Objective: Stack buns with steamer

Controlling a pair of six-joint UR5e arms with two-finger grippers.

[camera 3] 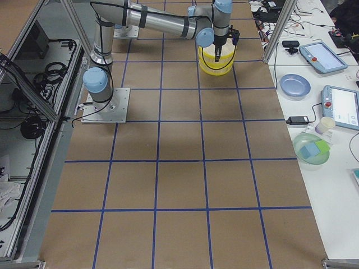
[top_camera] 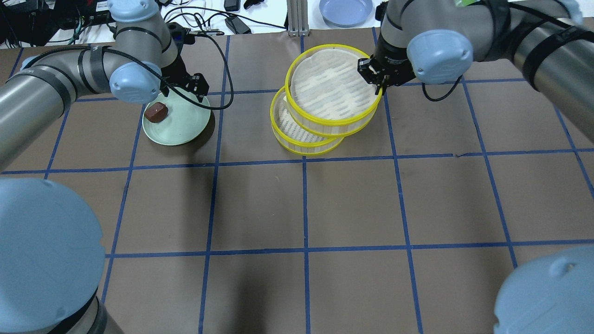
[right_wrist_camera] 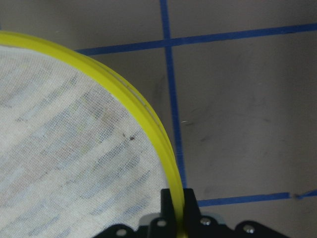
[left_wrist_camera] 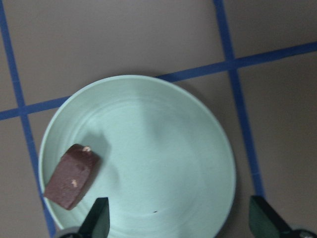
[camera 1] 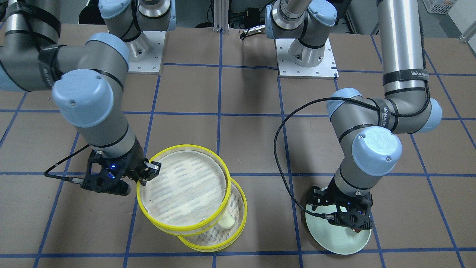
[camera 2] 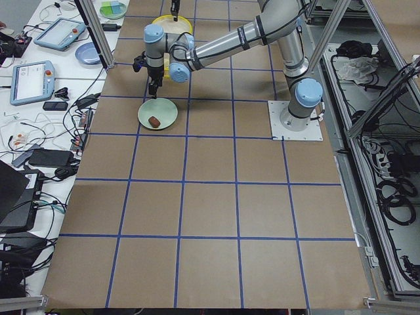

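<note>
The brown table (top_camera: 352, 204), gridded with blue tape, takes up most of the room, and everything in play sits along its far long edge, across from the robot's bases. The left arm (top_camera: 41, 93) reaches out to the left part of that edge and the right arm (top_camera: 533, 37) to the middle.

At the middle of the far edge stand the two yellow-rimmed steamer trays. The upper tray (camera 1: 182, 186) is tilted and set off to one side, so it covers most of the lower tray (camera 1: 223, 235). I cannot tell whether the two touch.

Further left along the same edge lies a pale green plate (top_camera: 181, 127). A black cable (top_camera: 222, 65) from the left wrist loops past its rim. Beyond the table edge, a white bench carries a blue plate (top_camera: 345, 11) and a tangle of leads.

The right gripper (right_wrist_camera: 179, 198) is pinched tight on the upper tray's yellow rim, one finger inside and one outside. The left gripper (left_wrist_camera: 177, 198) hangs over the green plate with its fingers spread wide, gripping nothing.

The reddish-brown bun (left_wrist_camera: 69, 176) lies at the plate's rim, off to one side of the gripper. The cream bun (camera 1: 227, 222) lies in the lower tray against its wall, half hidden under the upper tray.
</note>
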